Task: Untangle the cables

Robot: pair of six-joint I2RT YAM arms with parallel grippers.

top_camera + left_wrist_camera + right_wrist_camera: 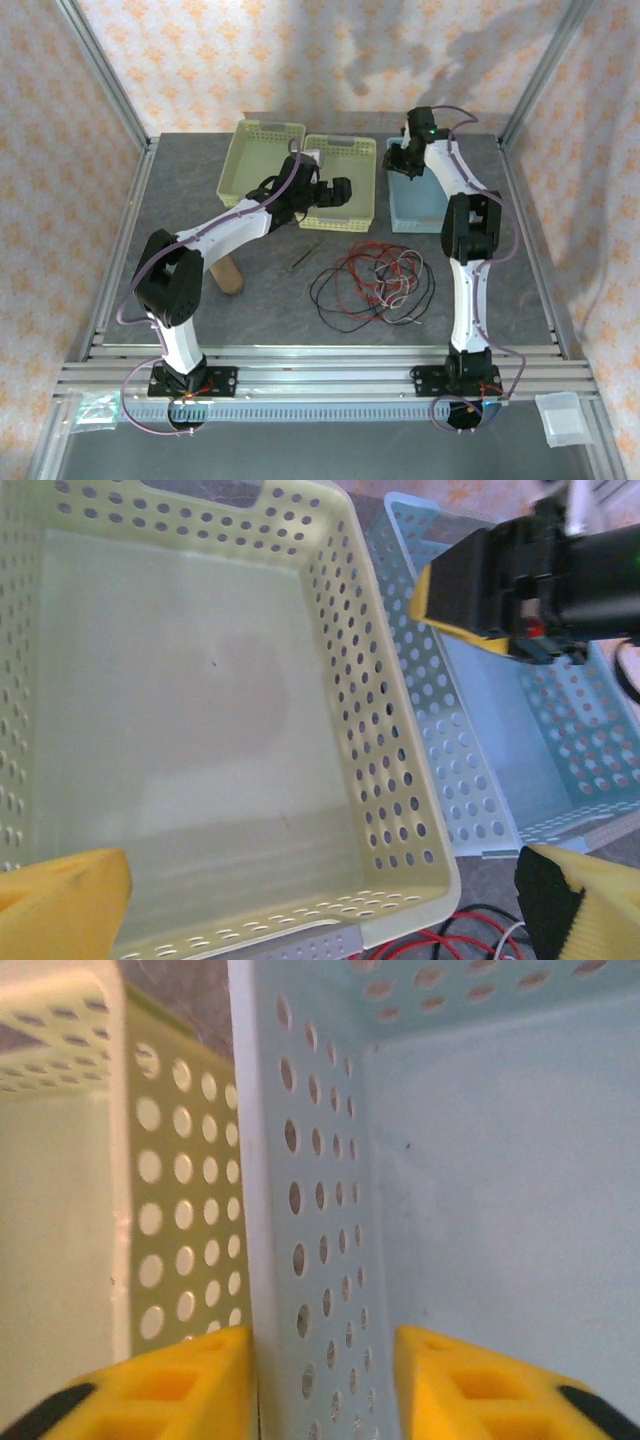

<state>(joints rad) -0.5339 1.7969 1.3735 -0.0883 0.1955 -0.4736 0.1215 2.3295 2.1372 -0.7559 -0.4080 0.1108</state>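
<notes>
Two arms are bolted at the near edge of a grey table (270,310), enclosed by orange-patterned walls (300,60) and aluminium posts (105,75). From left to right the surface carries a brown wooden piece (228,275), a left yellow basket (270,128), a short dark stick (303,262), a middle yellow basket (345,148), and a blue basket (415,218) at the far right. The cables (375,285), red, black and whitish, lie in overlapping loops on the table between the two arms, nearer than the baskets.

The left arm reaches forward and to the right. Its left gripper (345,193) hangs above the middle yellow basket with its fingers (60,900) spread wide around nothing.

The right arm stands nearly upright, bent forward at the top. The right gripper (322,1332) straddles the blue basket's left wall, fingers parted, one on each side.
</notes>
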